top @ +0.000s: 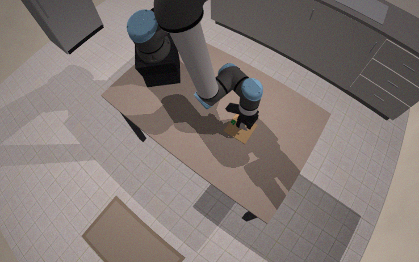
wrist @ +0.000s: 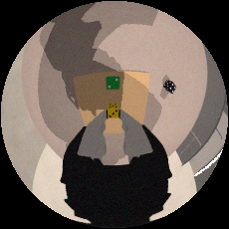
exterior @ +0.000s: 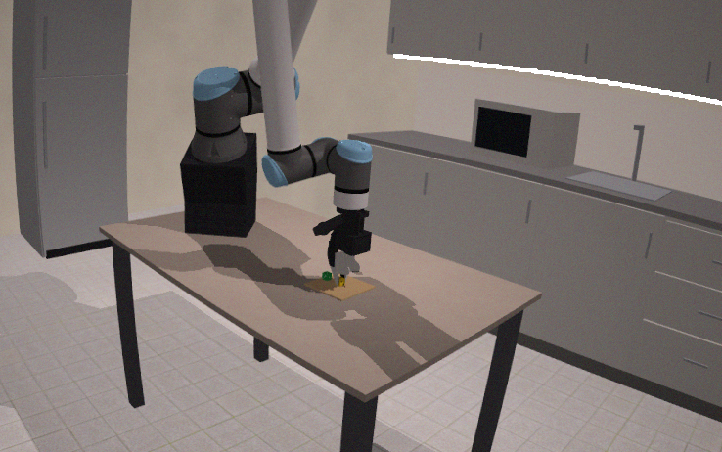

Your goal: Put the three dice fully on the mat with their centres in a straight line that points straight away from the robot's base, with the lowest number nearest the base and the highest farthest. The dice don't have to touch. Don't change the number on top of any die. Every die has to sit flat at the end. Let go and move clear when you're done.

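Yellow die (exterior: 341, 282) (wrist: 113, 110) is being clamped by our tool (top: 243, 127) (exterior: 341, 278) (wrist: 113, 110) at the mat (top: 244, 138) (exterior: 348, 293) (wrist: 136, 95); green (top: 233, 122) (exterior: 326, 276) (wrist: 113, 83) is resting on it, black (wrist: 169, 87) lying off. Releasing it tilted, we are risking a tumble and a changed number.

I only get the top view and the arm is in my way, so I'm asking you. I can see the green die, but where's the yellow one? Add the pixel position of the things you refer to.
Observer: The wrist view shows the yellow die (exterior: 341, 281) (wrist: 114, 111) pinched between the fingertips of the gripper (top: 243, 127) (exterior: 341, 280) (wrist: 113, 110).
Operator: Cool! And where's the black one? I can't find it anywhere!
Observer: It's in the wrist view too: the black die (wrist: 169, 87) is on the table (top: 296, 123) (exterior: 452, 271) (wrist: 134, 40), off the mat (top: 245, 137) (exterior: 346, 293) (wrist: 136, 90).
Operator: What number is on top of the green die (top: 233, 122) (exterior: 326, 275) (wrist: 113, 83)? It's just a green blob for me.
Observer: Two. The wrist view shows two pale dots at opposite corners.
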Controlling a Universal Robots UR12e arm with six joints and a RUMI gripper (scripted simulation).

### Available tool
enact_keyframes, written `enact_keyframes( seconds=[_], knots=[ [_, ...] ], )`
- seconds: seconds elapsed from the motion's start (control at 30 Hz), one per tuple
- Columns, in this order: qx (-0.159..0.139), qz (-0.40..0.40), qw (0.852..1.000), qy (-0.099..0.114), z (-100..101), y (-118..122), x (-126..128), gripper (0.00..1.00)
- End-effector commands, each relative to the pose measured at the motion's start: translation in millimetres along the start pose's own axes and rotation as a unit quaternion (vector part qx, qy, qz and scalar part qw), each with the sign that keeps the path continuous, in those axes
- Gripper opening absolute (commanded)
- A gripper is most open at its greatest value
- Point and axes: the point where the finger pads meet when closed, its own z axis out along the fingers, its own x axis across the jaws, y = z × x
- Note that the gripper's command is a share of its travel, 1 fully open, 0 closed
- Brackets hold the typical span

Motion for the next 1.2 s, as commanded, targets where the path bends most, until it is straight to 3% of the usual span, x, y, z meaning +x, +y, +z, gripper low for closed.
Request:
enact_keyframes(
  seconds=[0.0, 0.63, 1.17],
  knots=[
    [0.000, 0.000, 1.000, 0.000, -0.4, 0.4, 0.0, 0.03],
    [0.000, 0.000, 1.000, 0.000, -0.4, 0.4, 0.0, 0.03],
    [0.000, 0.000, 1.000, 0.000, -0.4, 0.4, 0.0, 0.21]
  ],
)
